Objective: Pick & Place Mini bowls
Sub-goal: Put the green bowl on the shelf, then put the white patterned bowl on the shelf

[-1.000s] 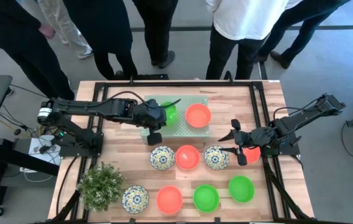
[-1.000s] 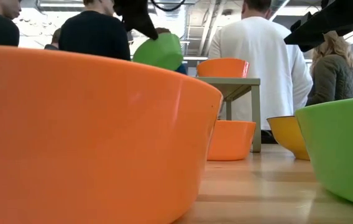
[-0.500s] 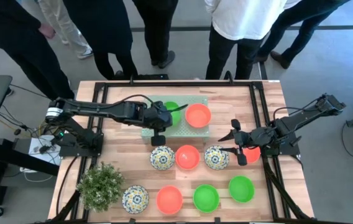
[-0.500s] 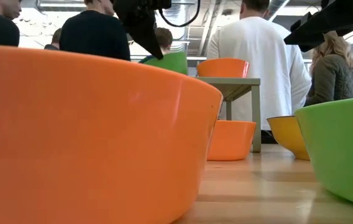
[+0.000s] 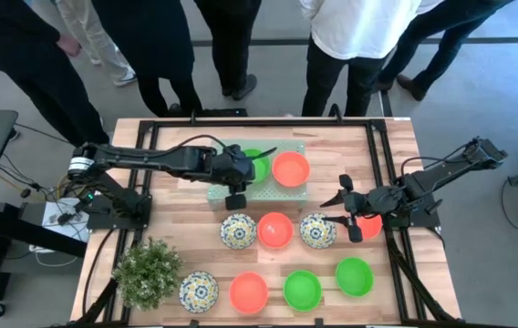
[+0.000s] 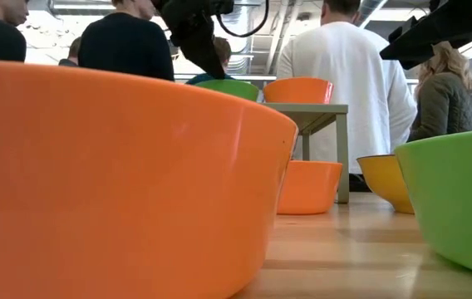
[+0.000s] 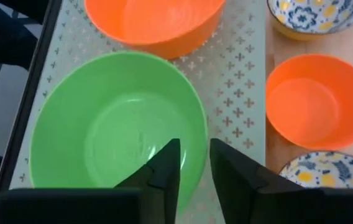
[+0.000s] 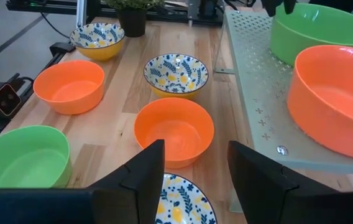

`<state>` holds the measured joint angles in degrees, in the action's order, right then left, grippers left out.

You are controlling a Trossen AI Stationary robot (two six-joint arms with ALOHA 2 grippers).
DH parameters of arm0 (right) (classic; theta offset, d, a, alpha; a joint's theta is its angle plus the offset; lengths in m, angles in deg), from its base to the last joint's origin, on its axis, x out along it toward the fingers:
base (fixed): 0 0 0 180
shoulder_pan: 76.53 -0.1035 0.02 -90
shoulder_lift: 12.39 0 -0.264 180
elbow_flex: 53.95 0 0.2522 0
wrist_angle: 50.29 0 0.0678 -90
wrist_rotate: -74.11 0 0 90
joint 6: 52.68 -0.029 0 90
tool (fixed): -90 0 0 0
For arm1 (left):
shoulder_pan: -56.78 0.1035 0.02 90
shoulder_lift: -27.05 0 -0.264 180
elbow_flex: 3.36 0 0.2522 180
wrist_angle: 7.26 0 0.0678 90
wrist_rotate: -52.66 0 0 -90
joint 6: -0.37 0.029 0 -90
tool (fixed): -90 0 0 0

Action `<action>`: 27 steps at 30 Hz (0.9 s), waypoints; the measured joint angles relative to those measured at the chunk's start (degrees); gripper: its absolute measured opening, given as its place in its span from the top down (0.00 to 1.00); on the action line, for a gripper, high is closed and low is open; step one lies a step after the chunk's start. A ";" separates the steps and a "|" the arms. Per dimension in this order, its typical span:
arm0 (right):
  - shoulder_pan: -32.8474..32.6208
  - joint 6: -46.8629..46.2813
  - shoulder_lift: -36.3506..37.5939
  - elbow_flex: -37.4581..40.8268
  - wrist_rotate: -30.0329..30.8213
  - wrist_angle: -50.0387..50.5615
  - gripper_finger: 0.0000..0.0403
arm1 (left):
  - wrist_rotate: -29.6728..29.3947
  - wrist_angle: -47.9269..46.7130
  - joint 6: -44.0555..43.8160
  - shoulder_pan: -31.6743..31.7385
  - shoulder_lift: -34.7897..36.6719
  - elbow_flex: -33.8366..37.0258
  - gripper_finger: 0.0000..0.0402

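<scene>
Rim of green bowl (image 7: 114, 134) hidden between left claw (image 7: 192, 163) fingers.

Your left gripper (image 7: 193, 163) lets go of the rim of a plain bright green round bowl (image 7: 117, 127), sitting upright. A plain orange-red round bowl (image 7: 155, 22) sits just beyond it.

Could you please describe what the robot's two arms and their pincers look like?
Both arms are dark, slim and jointed, with black cables looping along them. The left pincer and the right pincer each have two flat, matte black fingers. A pale band rings the left arm near its base.
</scene>
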<state>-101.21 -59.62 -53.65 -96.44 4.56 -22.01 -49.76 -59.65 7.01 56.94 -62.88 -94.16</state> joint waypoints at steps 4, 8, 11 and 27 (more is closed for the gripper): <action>0.00 0.01 0.00 0.00 0.00 0.00 0.57 | 0.02 2.40 0.02 -0.75 0.46 -0.02 0.75; 0.00 0.00 0.00 0.00 0.00 0.02 0.57 | 0.15 2.73 0.00 -1.31 0.70 -0.02 0.74; 0.00 0.00 0.00 0.00 0.00 0.02 0.57 | 0.05 2.73 -0.04 -1.69 0.70 -0.02 0.74; 0.00 -0.02 0.00 0.00 0.00 0.02 0.57 | 4.01 2.70 -17.80 -18.75 0.50 -0.02 0.74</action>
<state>-101.21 -59.64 -53.65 -96.44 4.56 -21.99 -45.76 -56.95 -10.79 38.19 -62.39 -94.18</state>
